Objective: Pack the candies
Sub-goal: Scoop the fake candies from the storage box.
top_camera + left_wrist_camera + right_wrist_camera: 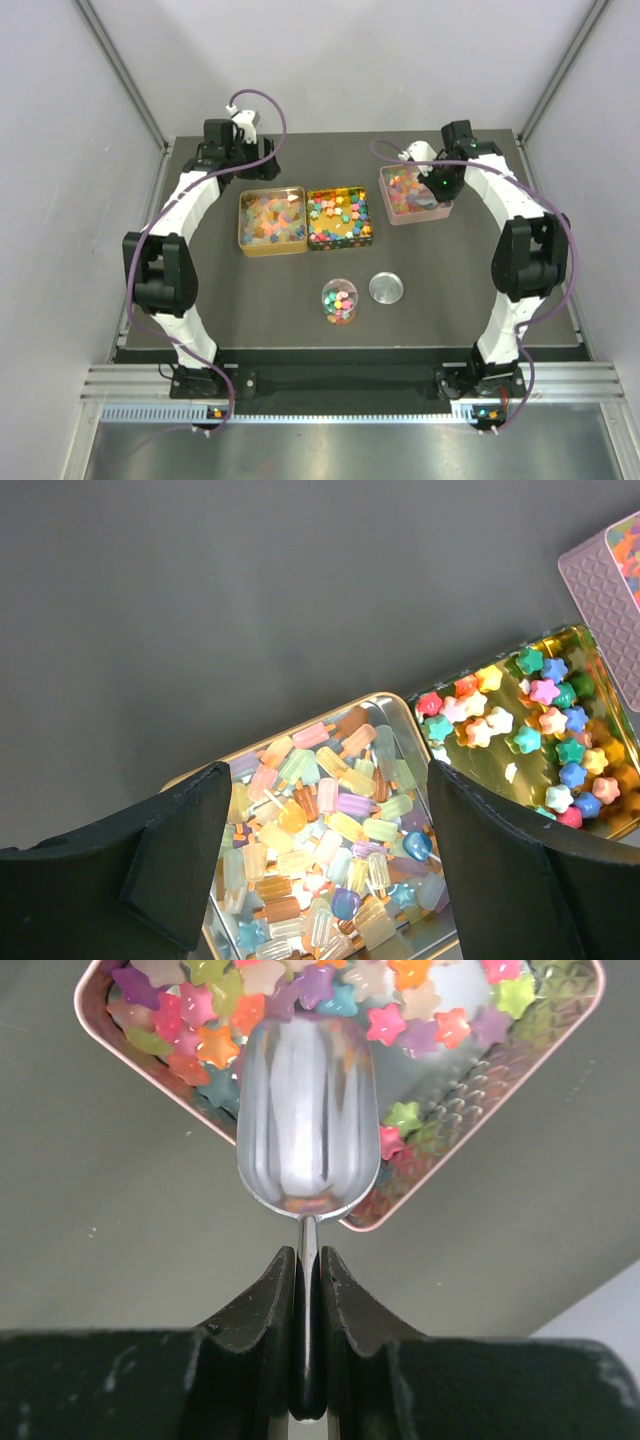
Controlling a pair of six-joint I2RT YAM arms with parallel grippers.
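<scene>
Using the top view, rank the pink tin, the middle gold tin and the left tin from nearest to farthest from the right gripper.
1. Pink tin: right end of the row, directly under the right gripper.
2. Middle gold tin: next to the left, centre of the row.
3. Left tin: far left end.

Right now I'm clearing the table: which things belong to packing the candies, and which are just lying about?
Job: candies in left tin, middle tin, pink tin; scoop in the right gripper; small jar; round silver lid beside the jar.
Lying about: nothing; open left gripper, holding nothing.
</scene>
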